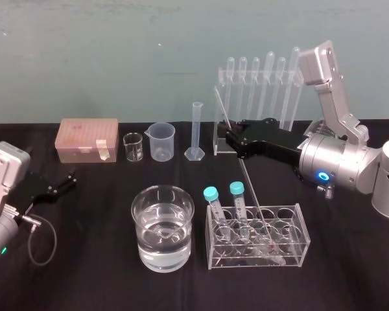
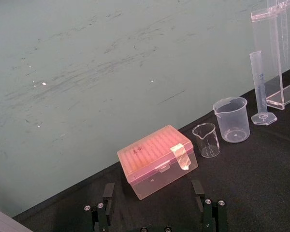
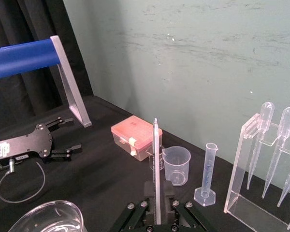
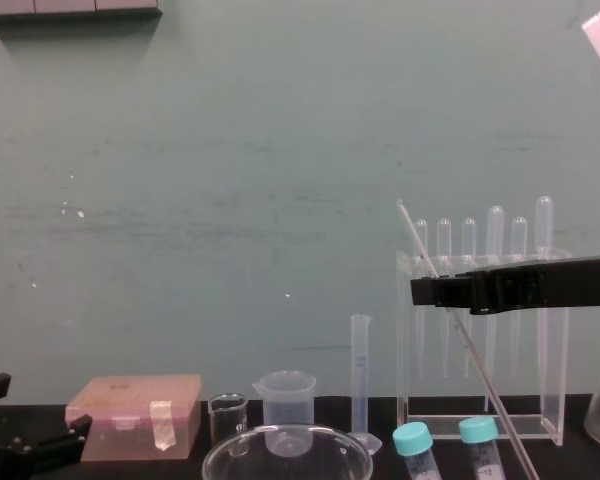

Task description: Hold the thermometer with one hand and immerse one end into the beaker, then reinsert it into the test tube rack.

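Black tabletop: right gripper (image 1: 232, 135) clamped the thermometer (image 3: 156, 164) mid-shaft, tip slanting in the test tube rack (image 1: 303, 241), seemingly for lifting; left gripper (image 1: 70, 181) lay wide, idle.

In the chest view the thermometer (image 4: 463, 335) runs off the bottom edge, its lower tip cut off, and the beaker (image 4: 325, 455) is cut there too. The right claw (image 4: 425, 291) hides a short stretch of the rod.

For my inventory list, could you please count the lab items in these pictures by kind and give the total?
pipettes: 6
beakers: 3
capped tubes: 2
racks: 2
graduated cylinder: 1
thermometer, held by the right end effector: 1
pink box: 1
flask: 1
Total: 17
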